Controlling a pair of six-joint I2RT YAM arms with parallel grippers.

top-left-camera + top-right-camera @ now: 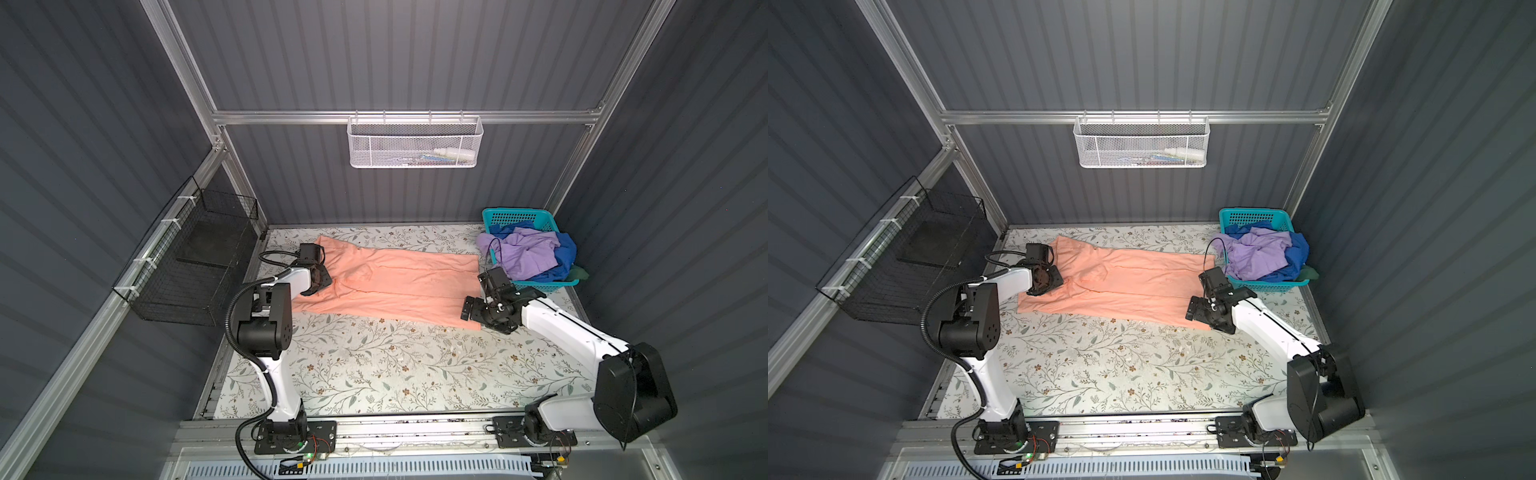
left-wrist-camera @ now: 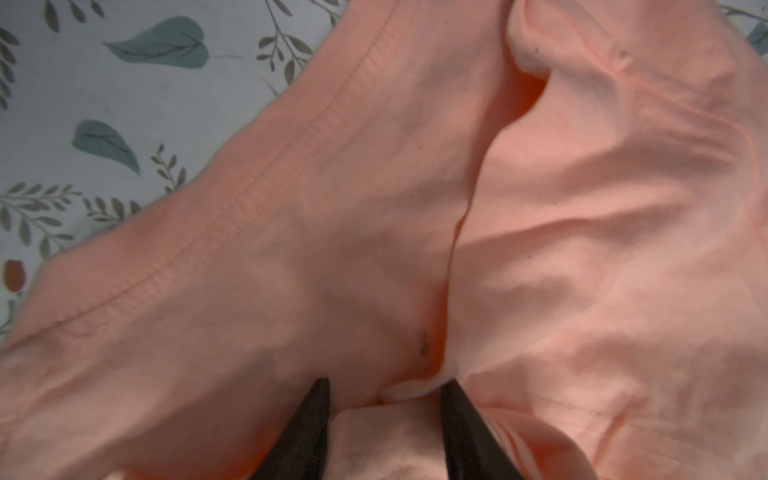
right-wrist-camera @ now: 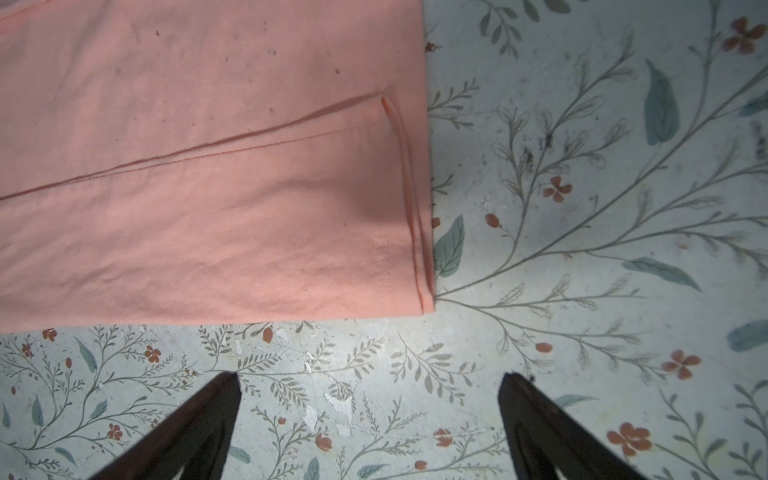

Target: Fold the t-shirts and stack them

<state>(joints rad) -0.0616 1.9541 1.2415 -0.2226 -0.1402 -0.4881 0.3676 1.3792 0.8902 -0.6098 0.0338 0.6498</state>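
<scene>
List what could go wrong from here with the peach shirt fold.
1. Left gripper straddles a bunched ridge of the peach shirt; it may catch only one layer and drag the fold askew.
2. Right gripper stands open over bare table, short of the hem corner; closing here would likely grab nothing.

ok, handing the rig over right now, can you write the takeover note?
Left gripper: fingers partway apart on a ridge at the sleeve end of the peach shirt; grip unclear.
Right gripper: open, above the table just off the shirt's hem corner, holding nothing.
Peach shirt lies flat, sides folded in to a long strip.
Purple shirt, blue shirt and green shirt heaped in the teal basket.
Done: lengthwise folds.
Left: crosswise fold, then every basket shirt; no stack yet.
</scene>
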